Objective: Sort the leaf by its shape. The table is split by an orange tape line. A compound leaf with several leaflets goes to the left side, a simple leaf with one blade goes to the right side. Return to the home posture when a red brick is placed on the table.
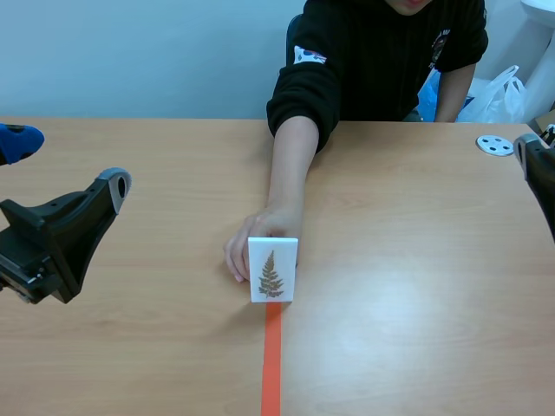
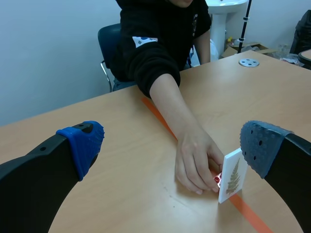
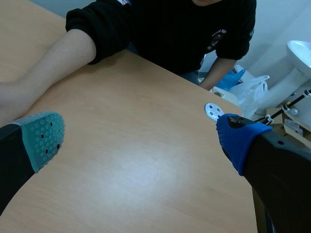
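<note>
The fern card (image 1: pixel 273 269) stands upright at the tape line's (image 1: pixel 271 364) far end under a person's hand (image 1: pixel 253 244), so the left pincer (image 1: pixel 68 163) and right pincer (image 3: pixel 141 141), both wide and empty, should hold off until it clears, I reckon, then grip the card's edges squarely.

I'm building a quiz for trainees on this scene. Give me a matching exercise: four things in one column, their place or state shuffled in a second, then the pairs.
1 leaf card
2 white disc
3 person's hand
4 left pincer

A open, holding nothing
B lying flat, far off to the right
C upright on the end of the orange tape line
D behind the card, touching it

Pairs: 1-C, 2-B, 3-D, 4-A
</note>
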Robot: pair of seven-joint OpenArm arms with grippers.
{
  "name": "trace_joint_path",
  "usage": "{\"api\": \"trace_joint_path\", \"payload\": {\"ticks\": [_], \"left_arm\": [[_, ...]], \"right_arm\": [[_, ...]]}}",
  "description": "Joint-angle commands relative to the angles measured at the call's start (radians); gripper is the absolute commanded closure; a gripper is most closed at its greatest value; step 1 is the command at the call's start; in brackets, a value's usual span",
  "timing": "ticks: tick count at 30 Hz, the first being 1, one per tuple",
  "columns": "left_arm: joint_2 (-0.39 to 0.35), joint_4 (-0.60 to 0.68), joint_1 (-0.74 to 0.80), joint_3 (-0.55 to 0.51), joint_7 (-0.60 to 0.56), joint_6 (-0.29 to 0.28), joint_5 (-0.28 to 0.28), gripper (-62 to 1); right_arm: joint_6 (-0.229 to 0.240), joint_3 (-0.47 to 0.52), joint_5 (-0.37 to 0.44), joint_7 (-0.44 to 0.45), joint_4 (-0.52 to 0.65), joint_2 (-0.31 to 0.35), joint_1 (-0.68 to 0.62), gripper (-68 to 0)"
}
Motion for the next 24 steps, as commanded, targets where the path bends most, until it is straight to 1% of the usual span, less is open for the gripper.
{"api": "trace_joint_path", "payload": {"ticks": [1, 8, 11, 14, 15, 18, 19, 21, 24], "left_arm": [[0.002, 0.005, 0.005, -0.004, -0.018, -0.003, -0.01, -60.2], [0.002, 0.005, 0.005, -0.004, -0.018, -0.003, -0.01, -60.2], [0.002, 0.005, 0.005, -0.004, -0.018, -0.003, -0.01, -60.2], [0.002, 0.005, 0.005, -0.004, -0.018, -0.003, -0.01, -60.2], [0.002, 0.005, 0.005, -0.004, -0.018, -0.003, -0.01, -60.2], [0.002, 0.005, 0.005, -0.004, -0.019, -0.003, -0.01, -60.2], [0.002, 0.005, 0.005, -0.004, -0.02, -0.003, -0.01, -60.2], [0.002, 0.005, 0.005, -0.004, -0.021, -0.003, -0.01, -60.2], [0.002, 0.005, 0.005, -0.004, -0.021, -0.003, -0.01, -60.2]], "right_arm": [[-0.007, -0.003, 0.003, 0.012, 0.0, 0.003, 0.009, -65.3], [-0.007, -0.003, 0.004, 0.003, 0.0, 0.005, 0.008, -65.3], [-0.006, -0.003, 0.003, -0.032, 0.0, 0.007, 0.009, -65.3], [0.047, -0.003, -0.009, -0.096, 0.0, 0.019, 0.013, -65.3], [0.073, -0.003, -0.011, -0.116, 0.0, 0.026, 0.018, -65.3], [0.167, -0.003, -0.011, -0.122, -0.012, 0.053, 0.038, -65.3], [0.192, -0.003, -0.011, -0.127, -0.019, 0.061, 0.049, -65.3], [0.23, -0.011, -0.01, -0.135, -0.044, 0.077, 0.075, -65.3], [0.267, -0.051, -0.009, -0.134, -0.12, 0.101, 0.128, -65.3]]}}
